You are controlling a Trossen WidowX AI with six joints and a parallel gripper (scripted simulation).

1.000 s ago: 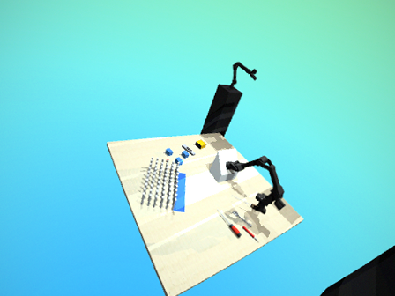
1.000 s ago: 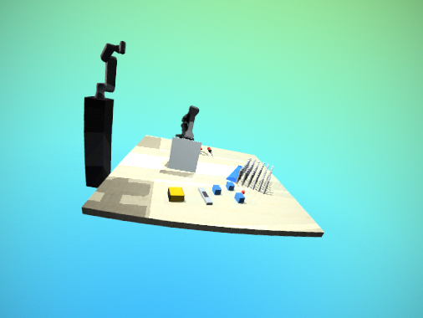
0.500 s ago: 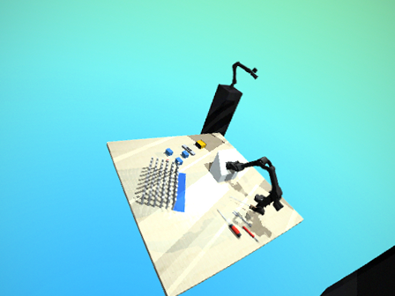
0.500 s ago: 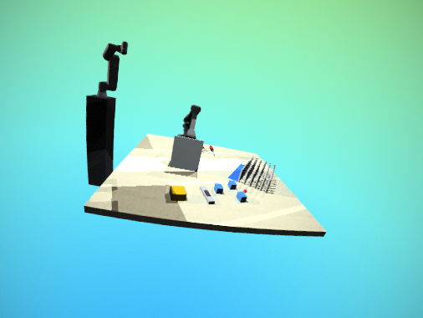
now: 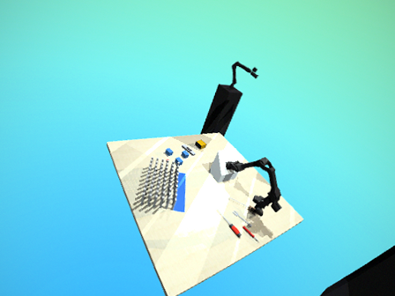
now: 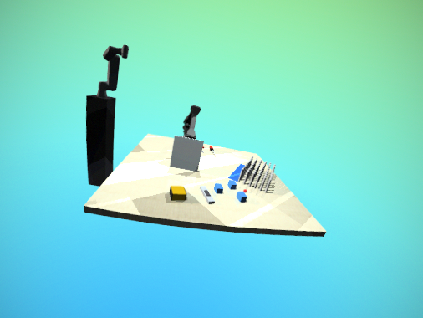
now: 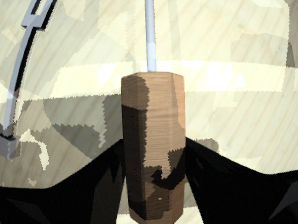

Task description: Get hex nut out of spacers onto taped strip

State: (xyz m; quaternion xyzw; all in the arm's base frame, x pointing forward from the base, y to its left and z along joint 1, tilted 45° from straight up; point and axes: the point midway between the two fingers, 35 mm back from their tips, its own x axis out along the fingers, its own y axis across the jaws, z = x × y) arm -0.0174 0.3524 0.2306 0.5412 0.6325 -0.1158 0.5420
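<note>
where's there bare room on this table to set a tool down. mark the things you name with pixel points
Roomiest: the bright stretch between the blue strip (image 5: 181,197) (image 6: 237,172) and the red-handled screwdriver (image 5: 235,230). Crowded: the spacer field (image 5: 158,184) (image 6: 258,175) and around the blue cubes near it.

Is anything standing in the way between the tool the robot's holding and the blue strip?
Nothing visible stands between the wooden-handled tool and the blue strip. The grey block stands off to one side.
</note>
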